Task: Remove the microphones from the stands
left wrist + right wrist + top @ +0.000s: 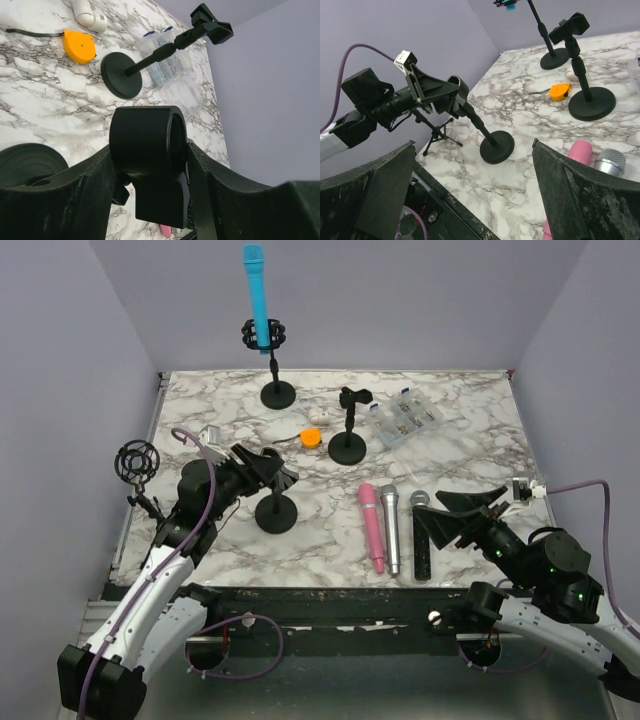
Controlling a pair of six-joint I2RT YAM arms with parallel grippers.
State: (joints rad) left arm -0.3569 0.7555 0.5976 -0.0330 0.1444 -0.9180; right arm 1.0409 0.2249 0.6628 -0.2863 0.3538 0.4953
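A blue microphone [255,290] stands upright in the clip of the far stand [277,393] at the back of the table; only its lower tip shows in the right wrist view [509,4]. My left gripper [272,468] is shut on the empty black clip [147,155] of the near stand [275,512], far from the blue microphone. The right wrist view shows this grip [451,95]. My right gripper [442,512] is open and empty, high over the front right of the table, next to the black microphone [422,545].
A pink microphone [372,527] and a silver one [390,527] lie beside the black one. A third stand with an empty clip [348,435] is mid-table. An orange tape measure [312,437], a clear parts box [405,420] and a tripod shock mount [137,465] at left.
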